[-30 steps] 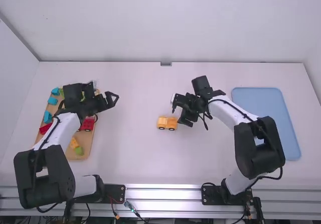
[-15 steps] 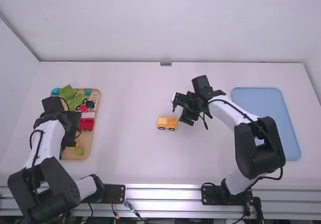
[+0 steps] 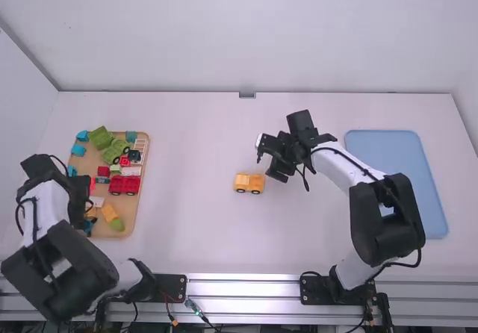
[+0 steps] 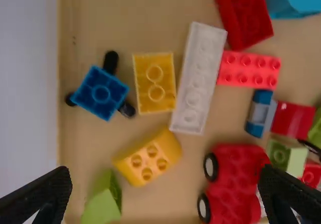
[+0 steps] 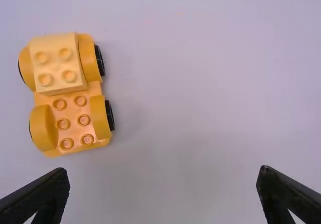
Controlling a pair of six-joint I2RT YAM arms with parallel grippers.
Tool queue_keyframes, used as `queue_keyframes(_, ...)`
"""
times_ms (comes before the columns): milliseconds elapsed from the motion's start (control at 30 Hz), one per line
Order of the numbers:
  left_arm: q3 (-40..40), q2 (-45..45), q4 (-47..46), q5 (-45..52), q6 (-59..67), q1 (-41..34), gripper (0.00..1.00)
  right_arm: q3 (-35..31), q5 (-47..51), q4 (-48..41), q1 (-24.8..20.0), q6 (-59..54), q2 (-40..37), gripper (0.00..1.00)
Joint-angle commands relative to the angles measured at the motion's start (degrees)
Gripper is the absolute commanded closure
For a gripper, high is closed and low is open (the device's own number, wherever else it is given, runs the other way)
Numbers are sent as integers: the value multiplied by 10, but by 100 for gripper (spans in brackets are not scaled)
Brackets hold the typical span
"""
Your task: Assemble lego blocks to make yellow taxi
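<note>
1. Taxi part-built on tabletop, unheld. Right jaws released nearby.
2. Left jaws released over tray.
3. Yellow block probably next; green block is close, so an off-centre descent could snag it.
4. Taxi has wheels: unbraced, it could roll under a skewed press, leaving the block cocked.

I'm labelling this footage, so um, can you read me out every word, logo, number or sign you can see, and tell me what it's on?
No word, number, logo or sign can be read.
The yellow taxi build shows bare studs and no lettering.
The blocks in the wooden tray, such as the long white brick, show no readable text either.
</note>
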Motion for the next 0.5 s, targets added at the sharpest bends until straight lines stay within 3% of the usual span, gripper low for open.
queue_keyframes(0,63,61,-21,0,37,3,1,6,-3,3,-2,2,-6,1)
queue_keyframes(67,90,93,-34,1,37,1,3,6,-3,3,-1,2,-6,1)
queue_keyframes(133,130,145,-57,2,37,-1,12,6,-3,2,-2,1,-6,1)
queue_keyframes(333,155,214,-70,4,37,-1,18,6,-3,-1,-3,2,-6,1)
queue_keyframes(467,137,220,-55,1,31,4,40,6,-3,-2,-2,2,-6,1)
